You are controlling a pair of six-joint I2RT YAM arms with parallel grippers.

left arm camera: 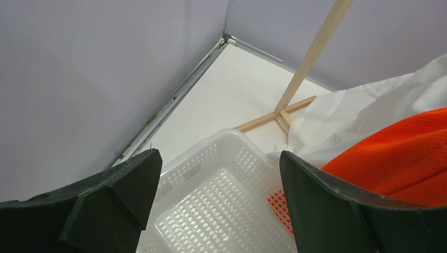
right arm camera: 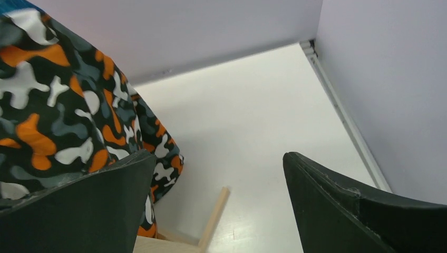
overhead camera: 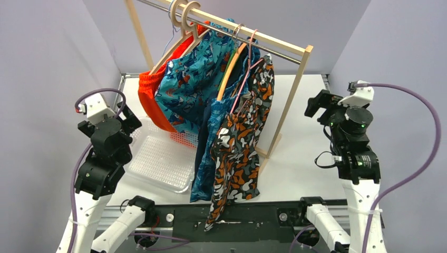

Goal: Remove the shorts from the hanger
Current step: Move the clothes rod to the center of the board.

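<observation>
From above, a light wooden rack (overhead camera: 295,89) with a shiny metal rail stands on the white table (overhead camera: 300,158); all the shorts hang from it on hangers (overhead camera: 182,39); from left to right there are the plain bright orange shorts (overhead camera: 150,97), the teal shorts with a shark print (overhead camera: 192,79), the dark navy shorts (overhead camera: 203,126), the blue patterned shorts (overhead camera: 211,153) and the orange, black and white camouflage shorts (overhead camera: 245,142), which hang lowest; a white plastic basket full of little holes (overhead camera: 161,161) lies on the table at the left, partly under the orange shorts; the left gripper (overhead camera: 129,122) is near the basket; the right gripper (overhead camera: 314,105) is well apart from the rack, on its right.

From the left wrist, the left gripper's two black fingers (left arm camera: 132,184) are spread wide with nothing between them; the basket is below them; the orange shorts hang at the right, with white cloth (left arm camera: 358,110) beside them.

From the right wrist, the right gripper's black fingers (right arm camera: 337,200) are wide apart too and hold nothing; the camouflage shorts hang at the left, near the left finger; I cannot tell if they touch.
</observation>
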